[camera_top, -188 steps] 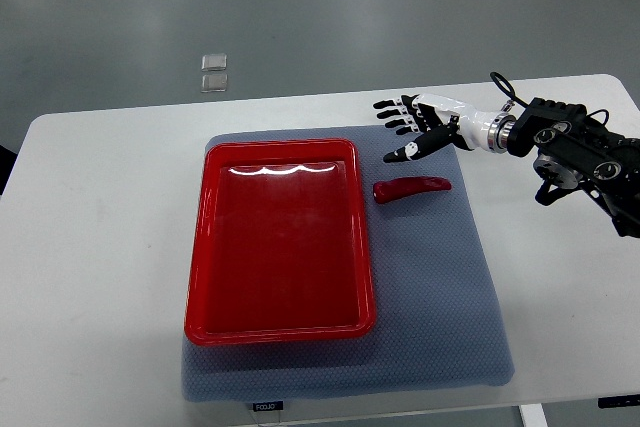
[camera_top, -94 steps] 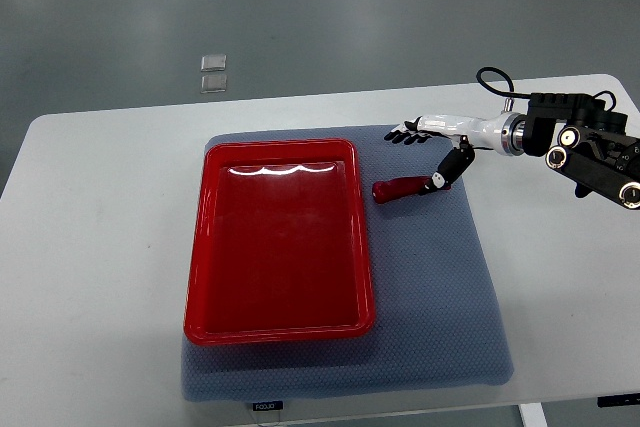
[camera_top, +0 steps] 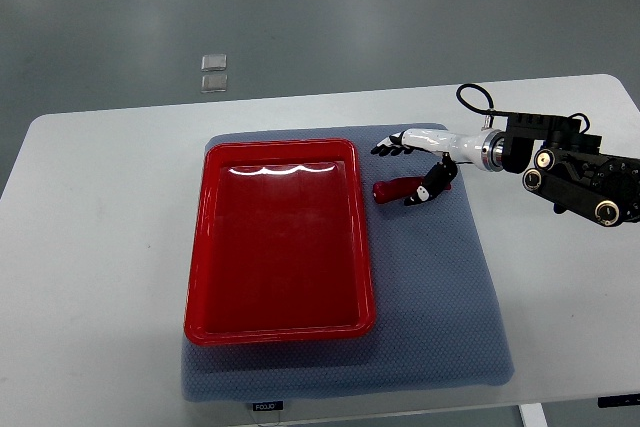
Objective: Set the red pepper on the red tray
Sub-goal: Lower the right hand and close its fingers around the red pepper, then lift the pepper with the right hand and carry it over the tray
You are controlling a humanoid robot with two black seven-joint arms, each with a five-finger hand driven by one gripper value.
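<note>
Now the right hand (camera_top: 418, 167) is spreading over the pepper (camera_top: 398, 189), thumb touching it, nothing pinched. Closing off-center could be rolling it off toward the tray (camera_top: 205, 249).

The red tray (camera_top: 280, 242) is taking up the left half of the grey mat (camera_top: 440, 297), its raised rim standing as a low wall along the mat's middle. The red pepper (camera_top: 398, 189) is lying just beside the tray's right rim near the far right corner, leaving only a narrow gap there. The right hand (camera_top: 420, 165) is crowding the pepper from above and the right. The mat's right half toward the near edge is lying bare, as is the tray's floor.
</note>
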